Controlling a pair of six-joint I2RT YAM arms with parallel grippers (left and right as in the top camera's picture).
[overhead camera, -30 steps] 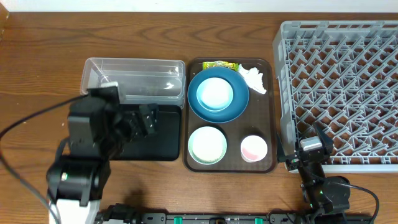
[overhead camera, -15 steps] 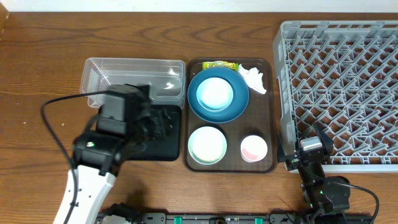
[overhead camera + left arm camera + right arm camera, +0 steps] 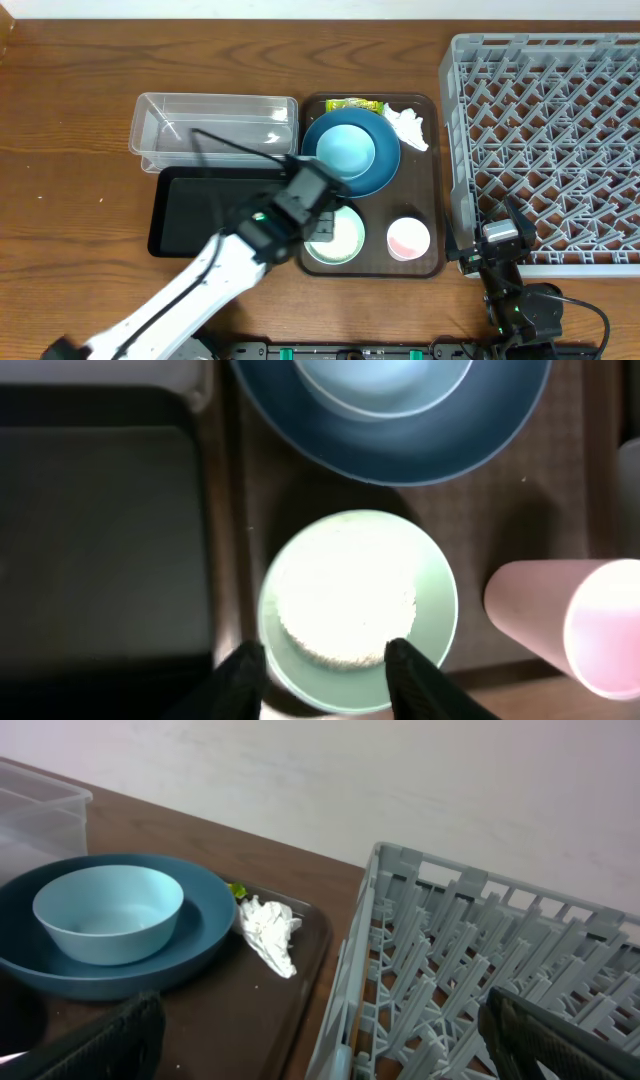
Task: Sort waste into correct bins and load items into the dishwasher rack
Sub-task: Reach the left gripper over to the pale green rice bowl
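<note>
My left gripper (image 3: 318, 222) (image 3: 328, 660) hangs over the pale mint-white bowl (image 3: 345, 240) (image 3: 355, 605), which holds white rice (image 3: 345, 595). Its jaws stand partly apart: one finger is just outside the bowl's left rim, the other over its inside. The blue plate (image 3: 352, 158) (image 3: 390, 435) carries the light-blue bowl (image 3: 345, 148) (image 3: 108, 910). The pink cup (image 3: 408, 238) (image 3: 570, 625) stands to the right. The tissue (image 3: 408, 125) (image 3: 268, 932) and wrapper (image 3: 352, 104) lie at the back. My right gripper (image 3: 497, 235) (image 3: 330, 1050) is open at the grey rack's (image 3: 550, 150) front left corner.
All the dishes sit on a brown serving tray (image 3: 432, 185). A clear tub (image 3: 215, 125) and a black tray (image 3: 200, 210) lie to its left. The rack's wall (image 3: 350, 980) rises right beside the brown tray.
My left arm has swung right, from above the black tray to above the mint bowl, and its jaws have narrowed. The right arm has not moved.
</note>
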